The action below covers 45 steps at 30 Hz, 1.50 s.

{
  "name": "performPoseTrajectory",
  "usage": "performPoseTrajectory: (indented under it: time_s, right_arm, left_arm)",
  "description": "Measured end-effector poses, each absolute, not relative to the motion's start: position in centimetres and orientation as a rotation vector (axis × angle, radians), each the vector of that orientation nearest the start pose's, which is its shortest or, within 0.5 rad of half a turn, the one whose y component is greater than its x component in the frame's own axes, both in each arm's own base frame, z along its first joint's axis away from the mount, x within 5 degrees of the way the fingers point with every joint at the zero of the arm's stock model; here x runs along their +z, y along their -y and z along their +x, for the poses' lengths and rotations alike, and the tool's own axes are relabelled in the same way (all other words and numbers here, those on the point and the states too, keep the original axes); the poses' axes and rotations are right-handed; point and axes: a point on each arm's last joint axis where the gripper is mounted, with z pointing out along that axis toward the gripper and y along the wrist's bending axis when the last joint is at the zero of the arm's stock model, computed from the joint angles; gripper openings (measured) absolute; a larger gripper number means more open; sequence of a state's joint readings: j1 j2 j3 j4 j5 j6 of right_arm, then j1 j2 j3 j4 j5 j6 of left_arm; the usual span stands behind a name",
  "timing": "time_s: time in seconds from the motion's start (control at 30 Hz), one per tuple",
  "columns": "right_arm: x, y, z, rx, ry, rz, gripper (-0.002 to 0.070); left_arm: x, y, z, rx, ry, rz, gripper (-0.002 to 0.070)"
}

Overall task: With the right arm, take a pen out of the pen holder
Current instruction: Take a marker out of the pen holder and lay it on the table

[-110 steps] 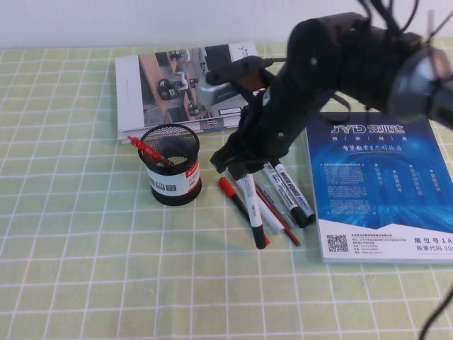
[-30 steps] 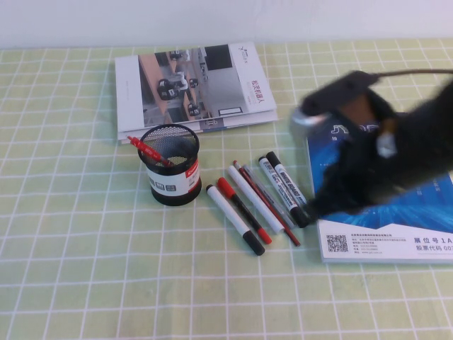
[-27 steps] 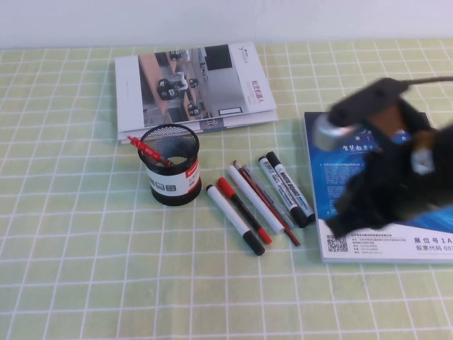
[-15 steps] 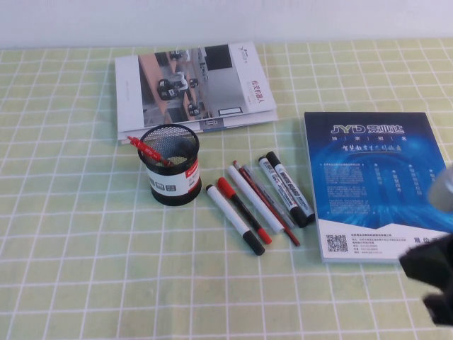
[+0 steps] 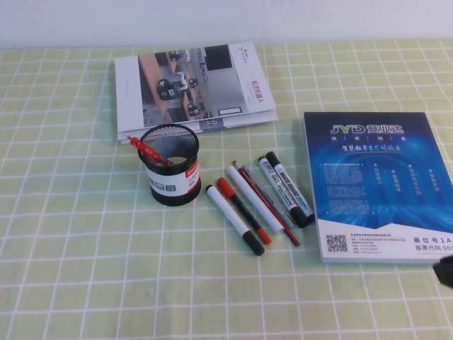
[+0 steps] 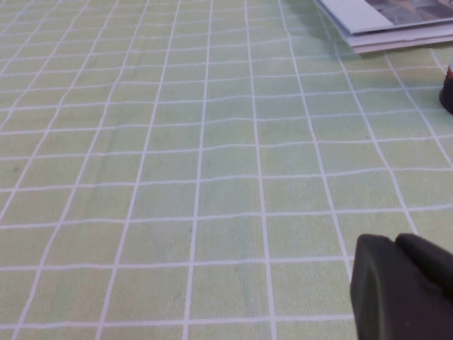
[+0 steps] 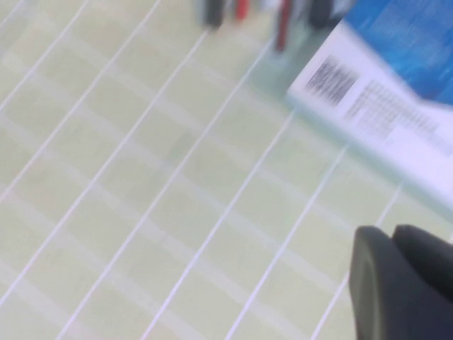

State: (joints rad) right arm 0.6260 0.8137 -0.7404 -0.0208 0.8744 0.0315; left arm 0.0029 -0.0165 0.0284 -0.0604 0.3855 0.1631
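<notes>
Cylindrical black wire-mesh pen holder [image 5: 170,177] with a white label band, upright on a green checked tablecloth [image 5: 71,248]; a slim red pen [image 5: 147,149] leans inside it, its end over the rim. Just beside the holder, seven loose pens and markers [image 5: 256,197] lie side by side, flat on the cloth. Glossy booklets [image 5: 187,81] lie behind the holder, and a glossy blue brochure [image 5: 375,184] lies to its right. The right gripper [image 5: 446,270], clenched, shows at the near right edge, off the brochure's near corner. The left gripper [image 6: 400,283] hangs low over bare cloth on the left; whether it is released or clenched cannot be told
</notes>
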Motion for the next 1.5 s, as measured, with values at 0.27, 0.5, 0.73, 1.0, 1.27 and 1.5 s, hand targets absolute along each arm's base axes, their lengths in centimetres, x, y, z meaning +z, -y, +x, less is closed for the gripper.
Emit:
performPoseTrajectory:
  time_s: [0.27, 0.5, 0.73, 1.0, 1.27, 1.5]
  right_arm:
    - [26.7, -4.8, 11.9, 0.264, -2.063, -0.350, -0.0012]
    - [20.8, -1.7, 9.0, 0.169, -1.849, -0.129, -0.0013]
    - [19.2, -0.6, 7.0, 0.106, -1.700, -0.029, -0.0013]
    - [18.4, -0.5, 5.6, 0.111, -1.732, -0.008, -0.0013]
    - [17.1, -0.6, 5.2, 0.133, -1.875, -0.002, -0.0013]
    - [17.1, -0.6, 5.2, 0.141, -1.881, -0.005, -0.0013]
  left_arm:
    - [17.0, 0.2, 5.2, 0.054, -1.877, 0.114, -0.0005]
    - [17.0, 0.2, 5.2, 0.054, -1.877, 0.114, -0.0005]
    - [17.0, 0.2, 5.2, 0.054, -1.877, 0.114, -0.0005]
    - [17.0, 0.2, 5.2, 0.054, -1.877, 0.114, -0.0005]
    - [17.0, 0.2, 5.2, 0.054, -1.877, 0.114, -0.0005]
    - [17.0, 0.2, 5.2, 0.054, -1.877, 0.114, -0.0005]
